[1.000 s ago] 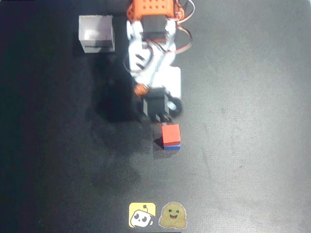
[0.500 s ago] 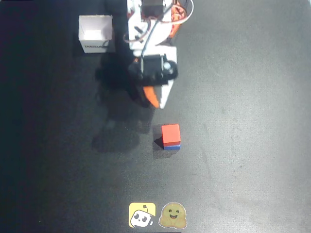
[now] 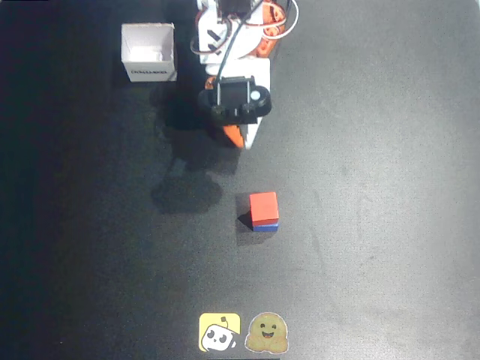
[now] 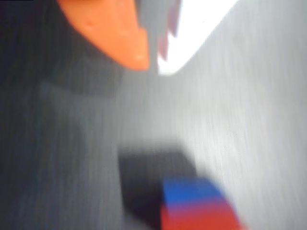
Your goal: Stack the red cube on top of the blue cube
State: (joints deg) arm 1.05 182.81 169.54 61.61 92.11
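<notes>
At the near edge of the black table (image 3: 390, 187), in the overhead view, you have two stickers side by side: a yellow one (image 3: 219, 332) with a cartoon robot face and a tan smiling one (image 3: 267, 333) just right of it. Up from them, near the middle of the table, sits the red cube (image 3: 263, 206) squarely on top of the blue cube (image 3: 265, 226), of which you see just a thin blue strip along the lower edge. The stack stands free, nothing touching it.

Beyond the stack, your gripper (image 3: 238, 139) hangs well apart from the cubes, its orange and white fingers pointing down the picture toward them. In the wrist view the gripper (image 4: 151, 62) shows its two tips nearly meeting, with only a narrow slit between them and nothing held. The same blurred view shows the stack low in the picture, the red cube (image 4: 199, 218) and blue cube (image 4: 189, 191) together.

The orange-and-white arm (image 3: 236, 37) folds back to its base at the far edge. Left of it stands an open white box (image 3: 148, 52), clear of the path between claw and stack.
</notes>
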